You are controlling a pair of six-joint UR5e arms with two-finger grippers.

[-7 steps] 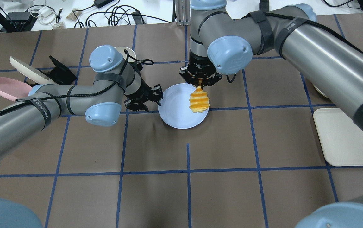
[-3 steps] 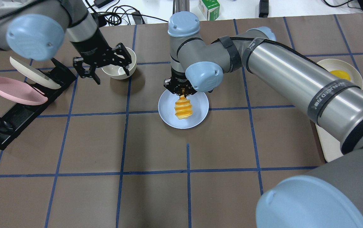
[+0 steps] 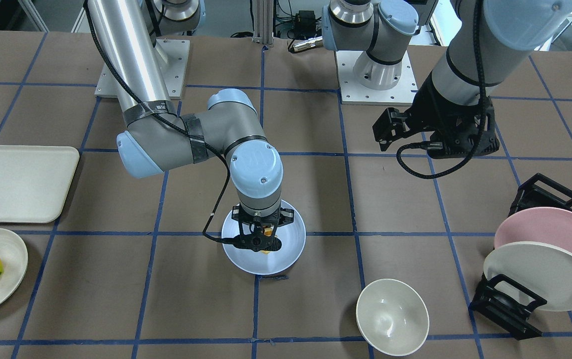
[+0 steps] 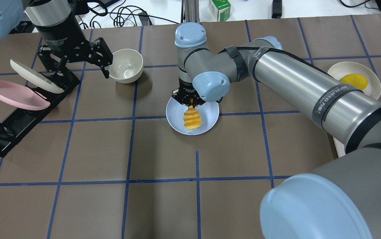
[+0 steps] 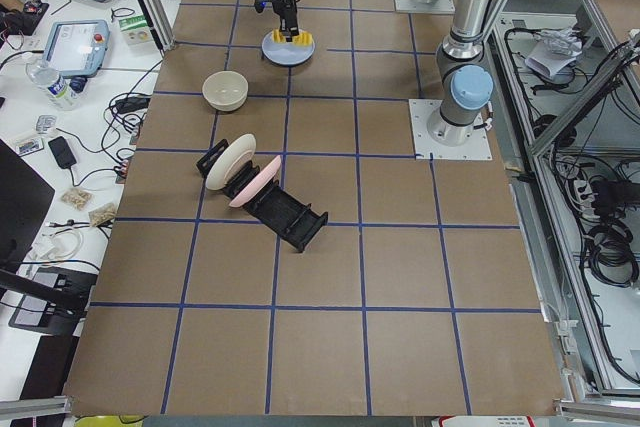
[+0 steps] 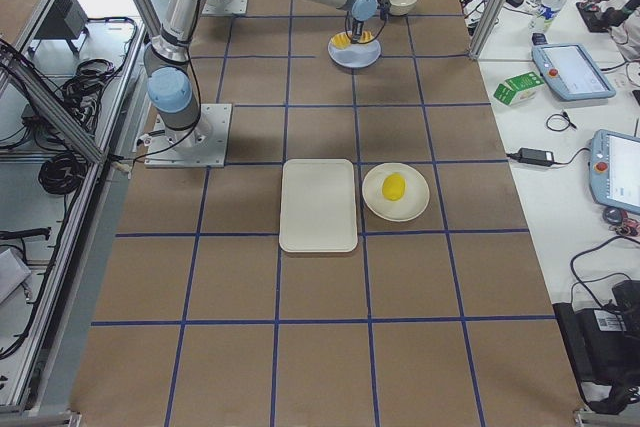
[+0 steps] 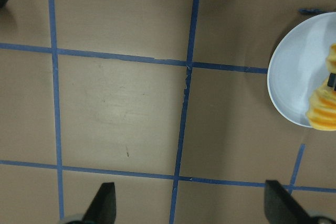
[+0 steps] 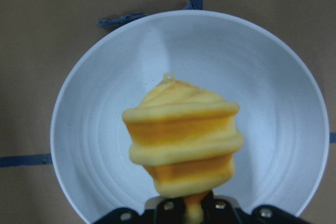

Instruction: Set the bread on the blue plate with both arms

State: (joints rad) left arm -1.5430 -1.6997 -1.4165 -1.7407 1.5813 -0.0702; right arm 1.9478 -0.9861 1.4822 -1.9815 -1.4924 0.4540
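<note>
The bread (image 4: 192, 119), ridged orange and yellow, hangs from my right gripper (image 4: 190, 101), which is shut on its narrow end. It is over the middle of the blue plate (image 4: 210, 114); I cannot tell whether it touches the plate. The right wrist view shows the bread (image 8: 182, 140) in front of the blue plate (image 8: 79, 129). My left gripper (image 4: 81, 68) is open and empty, raised on the left beside a cream bowl. Its wrist view shows the blue plate (image 7: 291, 77) and bread (image 7: 321, 113) at the right edge.
A cream bowl (image 4: 126, 65) stands left of the blue plate. A black rack (image 4: 27, 114) holds a pink plate (image 4: 14, 94) and a cream plate (image 4: 32, 75) at the far left. A lemon (image 4: 353, 80) lies on a cream plate, and a cream tray (image 3: 16, 182) is on the robot's right.
My left gripper has let go of the plate's edge and moved up and to the left. My right gripper has brought the bread over the plate's middle.
</note>
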